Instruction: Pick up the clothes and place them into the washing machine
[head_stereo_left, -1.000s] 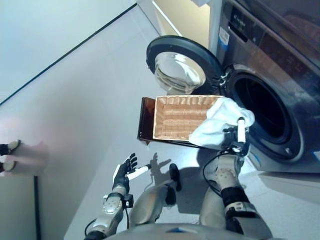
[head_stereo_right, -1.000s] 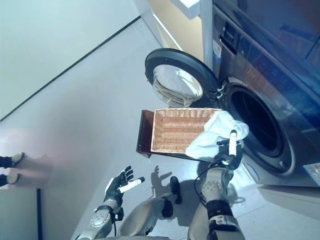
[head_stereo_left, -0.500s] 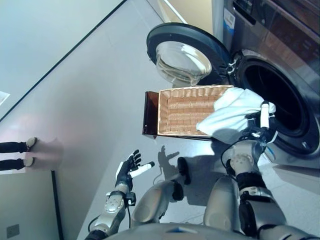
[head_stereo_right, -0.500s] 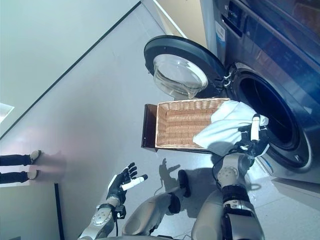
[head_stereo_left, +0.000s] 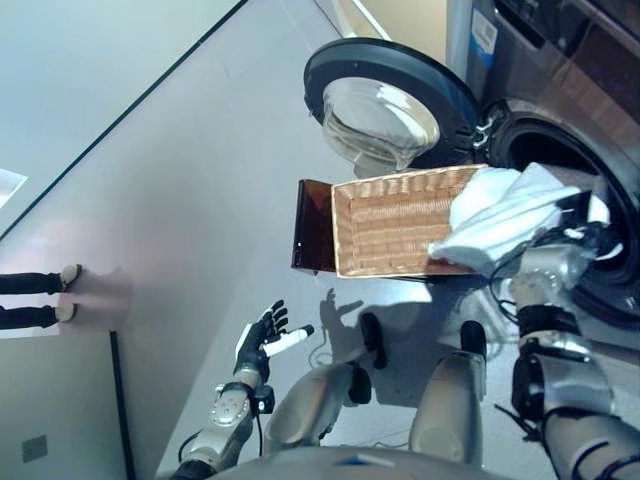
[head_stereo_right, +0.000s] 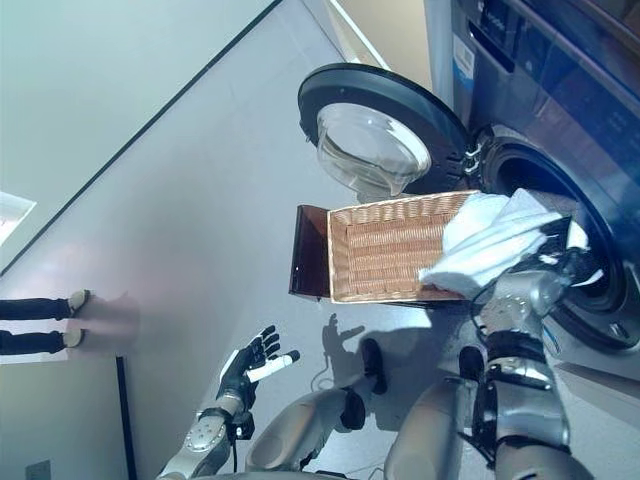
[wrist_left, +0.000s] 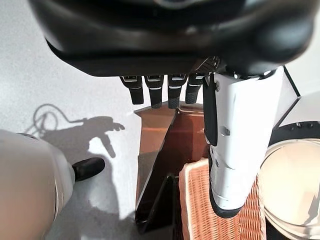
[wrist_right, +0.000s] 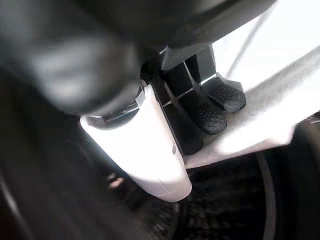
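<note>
Right hand (head_stereo_left: 572, 238) pinches white cloth (head_stereo_left: 500, 215) at the washing machine (head_stereo_right: 560, 120) mouth, right of frame; left hand (head_stereo_left: 262, 336) spread empty, lower left.

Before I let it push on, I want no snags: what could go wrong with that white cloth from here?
The right hand pinches the white cloth at the washing machine's opening, but much of the cloth trails back over the wicker basket. It may catch on the basket's rim or drape over the opening's edge instead of going in. The pinch holds only an edge, so the cloth could slip free. The left hand hangs open, far off, and cannot help.
</note>
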